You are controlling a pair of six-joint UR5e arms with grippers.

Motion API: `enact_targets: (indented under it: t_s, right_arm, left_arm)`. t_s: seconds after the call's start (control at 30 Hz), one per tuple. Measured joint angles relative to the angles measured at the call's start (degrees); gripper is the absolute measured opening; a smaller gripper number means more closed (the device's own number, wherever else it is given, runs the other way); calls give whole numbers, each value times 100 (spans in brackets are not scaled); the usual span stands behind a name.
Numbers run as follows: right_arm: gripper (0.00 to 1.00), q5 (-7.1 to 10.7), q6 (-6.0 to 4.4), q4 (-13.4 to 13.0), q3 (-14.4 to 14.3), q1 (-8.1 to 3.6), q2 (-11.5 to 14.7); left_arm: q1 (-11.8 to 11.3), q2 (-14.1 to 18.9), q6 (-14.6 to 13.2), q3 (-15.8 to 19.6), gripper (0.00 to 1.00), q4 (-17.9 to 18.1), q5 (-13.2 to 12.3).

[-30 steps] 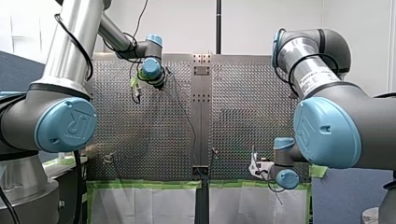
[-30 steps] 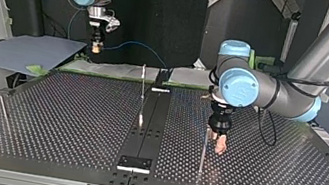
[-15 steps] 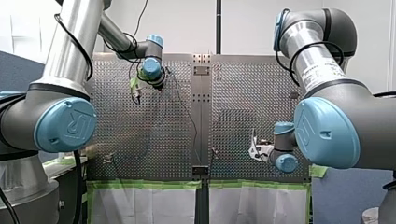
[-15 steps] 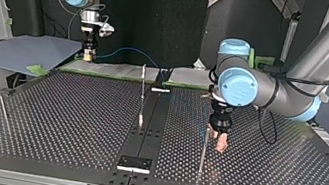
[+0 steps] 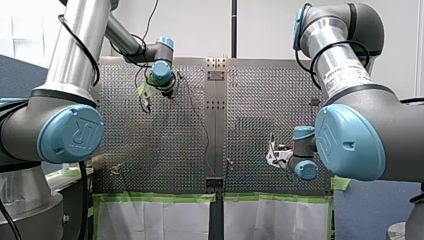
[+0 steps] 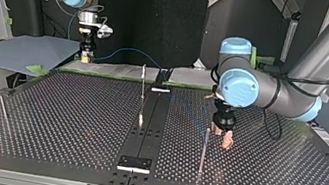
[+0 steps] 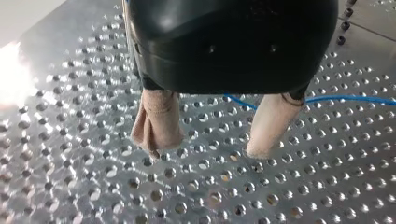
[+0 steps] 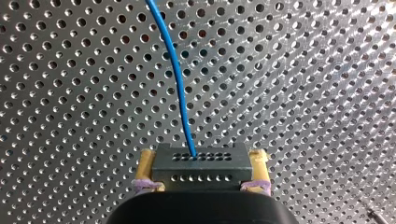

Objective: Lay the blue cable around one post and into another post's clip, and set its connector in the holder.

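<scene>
While inside my right claw (image 8: 202, 157), connector (image 8: 201, 171), blue cable (image 8: 175, 74) ahead.

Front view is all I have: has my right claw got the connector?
Observer: Yes. The right wrist view shows the right claw shut on the connector, with the cable leaving its face.
Operator: Is the left claw holding anything?
Observer: No. The left claw is open, with nothing between its pads.
Operator: Where is the cable near it?
Observer: It runs behind those pads, close over the table.
</scene>
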State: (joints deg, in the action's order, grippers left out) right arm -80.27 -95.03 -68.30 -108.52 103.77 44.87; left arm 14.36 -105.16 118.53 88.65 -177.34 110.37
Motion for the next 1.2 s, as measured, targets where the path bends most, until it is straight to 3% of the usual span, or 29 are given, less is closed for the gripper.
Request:
enact_targets:
  t_s: [0.2, 0.4, 0.6, 1.2]
  right_arm:
    - [0, -14, -5, 0, 1, 2, 1]
    - [0, -23, -16, -1, 1, 3, 0]
    - [0, -21, -71, -16, 1, 1, 0]
    - [0, 1, -193, -40, 1, -10, 0]
  left_arm:
    - [-2, 178, 62, 164, 100, -192, 200]
    - [-30, 450, -186, 432, 100, -144, 220]
    - [-22, 739, -473, 624, 100, -380, 223]
    - [96, 1594, -1328, -129, 100, -1232, -246]
